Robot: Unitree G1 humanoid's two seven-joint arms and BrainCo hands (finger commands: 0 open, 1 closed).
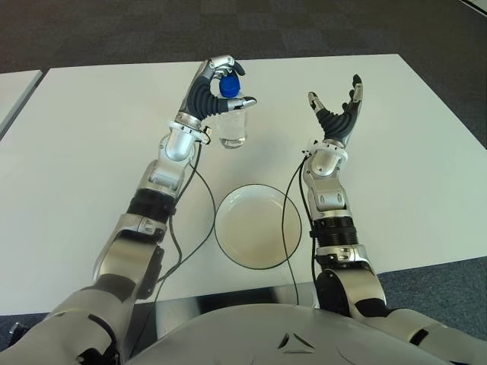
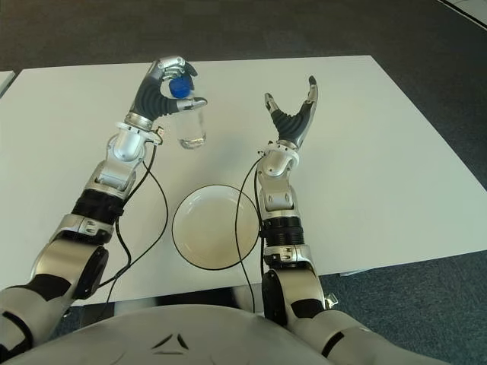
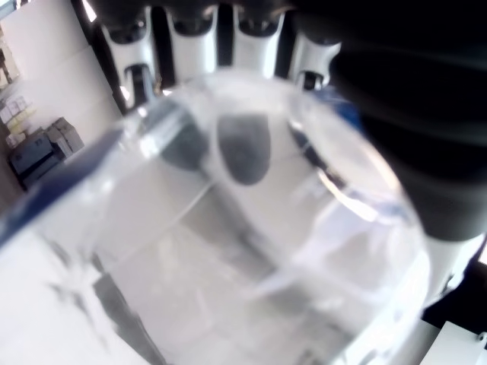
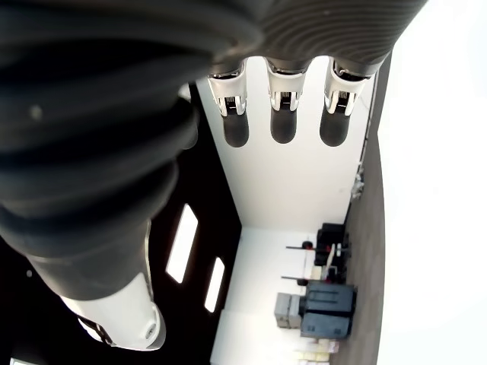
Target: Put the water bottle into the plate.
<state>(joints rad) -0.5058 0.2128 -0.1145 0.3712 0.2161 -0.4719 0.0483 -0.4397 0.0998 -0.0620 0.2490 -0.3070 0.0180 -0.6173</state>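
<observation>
A clear water bottle with a blue cap is held upright in my left hand, whose fingers curl around the cap, the thumb tip just below it. It is over the far middle of the white table, beyond the plate. In the left wrist view the bottle fills the picture between the curled fingers. The white plate with a dark rim lies near the table's front edge, holding nothing. My right hand is raised to the right of the bottle, fingers spread, holding nothing.
Black cables run along both forearms and cross the table beside the plate. A second white table edge shows at far left. Dark carpet lies beyond the table.
</observation>
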